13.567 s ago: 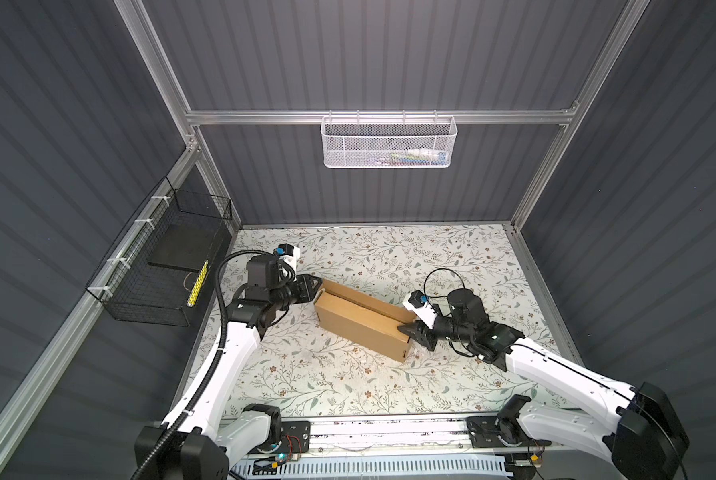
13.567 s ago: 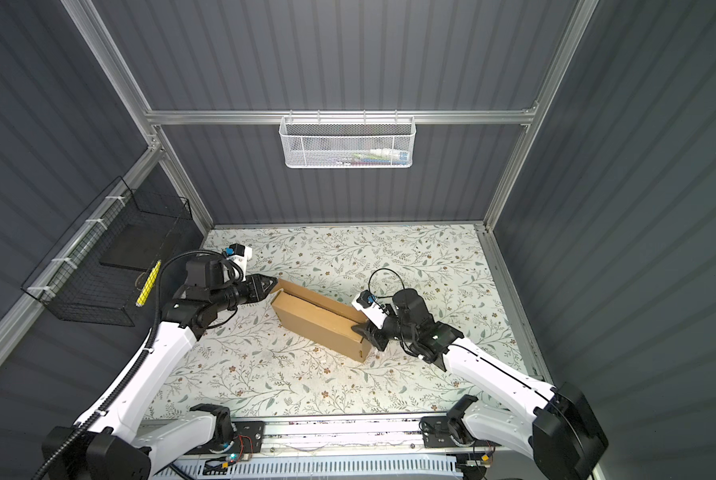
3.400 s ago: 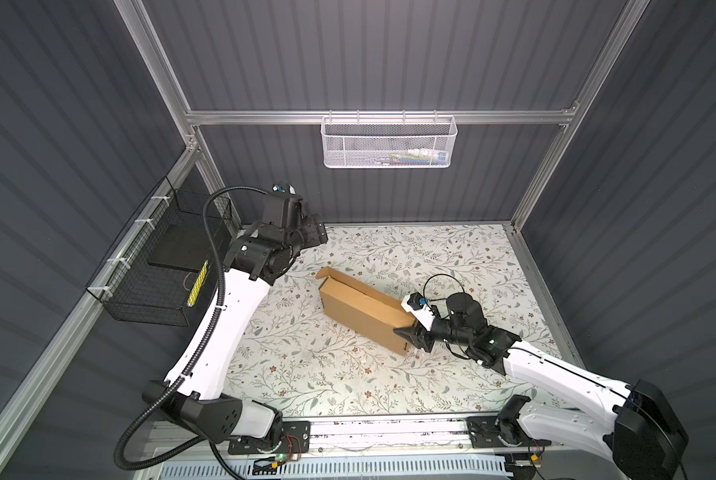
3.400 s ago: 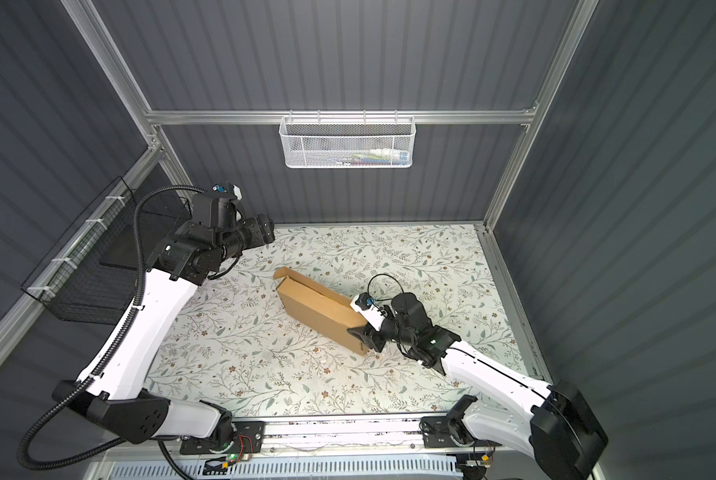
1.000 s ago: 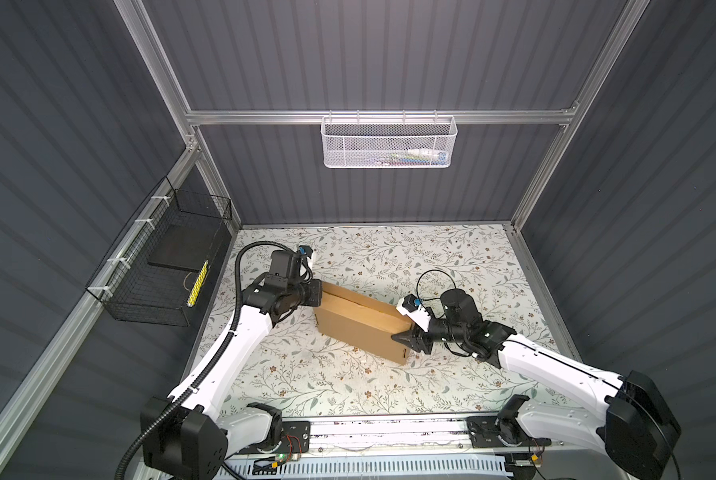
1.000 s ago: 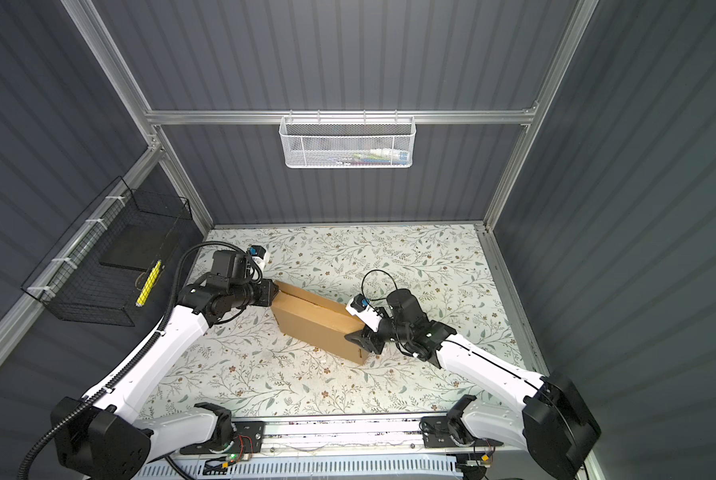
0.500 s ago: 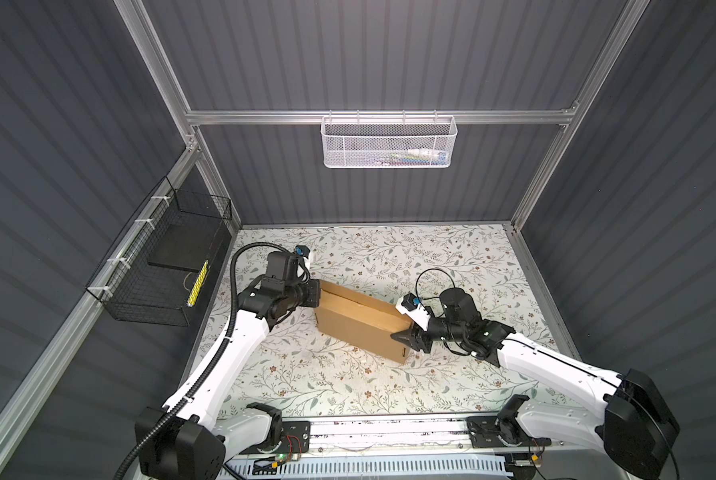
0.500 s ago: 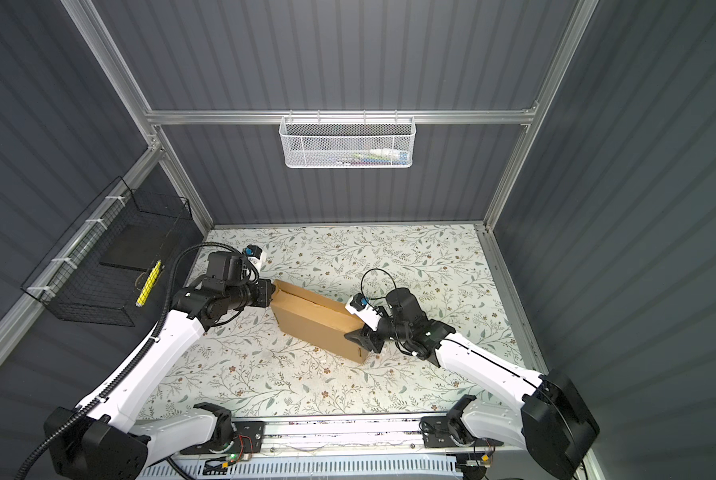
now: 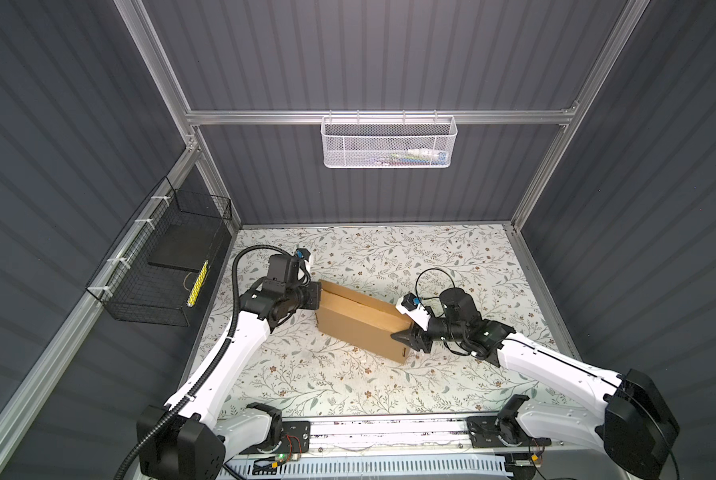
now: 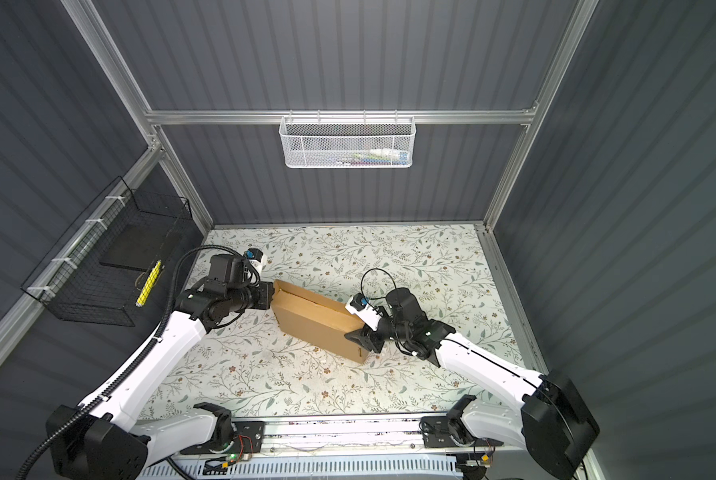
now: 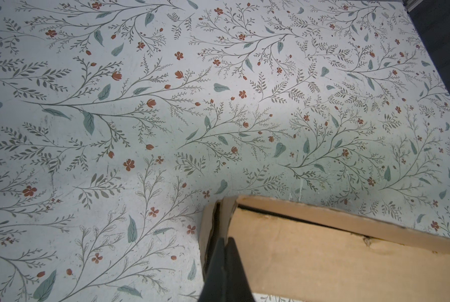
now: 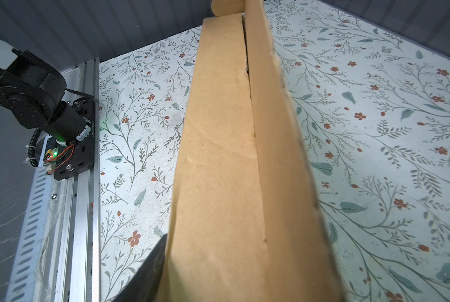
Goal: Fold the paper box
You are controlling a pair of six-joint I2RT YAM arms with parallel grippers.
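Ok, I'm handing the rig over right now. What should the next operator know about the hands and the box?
Left hand: shut, tips at the near end corner of the paper box. I can't tell if it pinches any cardboard.
Right hand: closed across the box's opposite end, holding it.
Box: set diagonally mid-way on the floral tabletop, between the two hands.
Done: walls are up and the lid is folded over, so the box shape is formed.
Left: a dark gap shows along the lid's edge. It probably needs pressing or tucking in, then release.
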